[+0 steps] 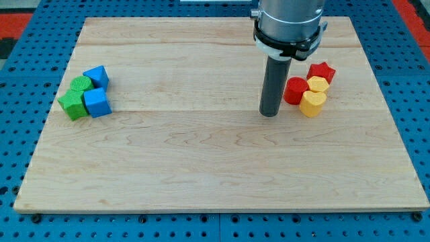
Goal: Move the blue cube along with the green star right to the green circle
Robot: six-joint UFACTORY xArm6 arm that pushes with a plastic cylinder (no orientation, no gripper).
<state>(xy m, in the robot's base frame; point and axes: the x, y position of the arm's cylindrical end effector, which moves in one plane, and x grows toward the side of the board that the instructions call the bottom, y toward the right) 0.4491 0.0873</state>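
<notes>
At the view's left, four blocks sit bunched together: a green circle (82,84), a green star (72,105) just below it, a blue cube (97,103) touching the star's right side, and a second blue block (97,75) above, to the right of the circle. My tip (269,113) rests on the board far to the right of this group, right of the board's middle. It touches no block.
A second cluster lies just right of my tip: a red cylinder (294,90), a red star (322,70), a yellow hexagon (318,84) and a yellow heart (312,103). The wooden board (201,168) lies on a blue pegboard.
</notes>
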